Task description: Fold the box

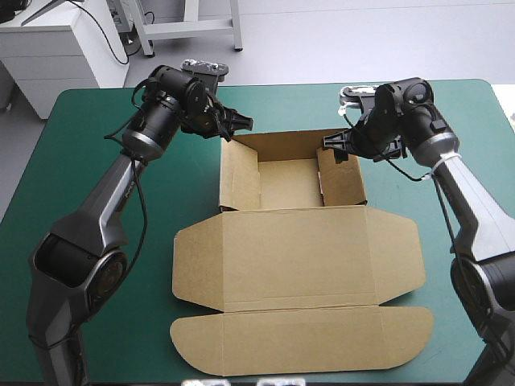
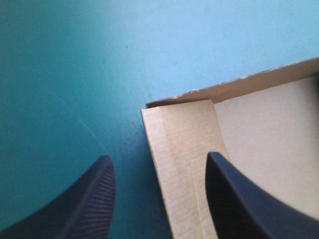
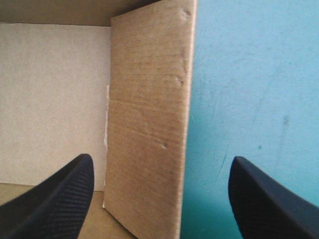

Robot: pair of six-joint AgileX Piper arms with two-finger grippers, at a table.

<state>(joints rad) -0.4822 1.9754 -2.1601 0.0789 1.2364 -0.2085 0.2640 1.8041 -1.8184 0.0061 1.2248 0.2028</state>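
Two claws, both mine, stand spread wide at the far corners of the brown cardboard box (image 1: 298,249), a cut sheet lying at the middle of the teal-green surface (image 1: 96,161). Its far half is already a tray with walls raised. The broad lid panel (image 1: 322,265) and the rounded tuck flap (image 1: 306,342) lie flat toward the near edge.

My left claw (image 1: 233,125) straddles the tray's left wall (image 1: 240,181) near the far corner. One black finger (image 2: 84,209) is outside over the cover and the other is over the tray floor; neither touches the board, as far as I can see. My right claw (image 1: 334,145) mirrors this at the right wall (image 3: 149,124), which rises upright between its open fingers.

I judge this placing is deliberate. A wall with a finger on each side can be pinched or pressed to seat its tuck. Working both ends at once should also keep the light tray from sliding or twisting on the cover.
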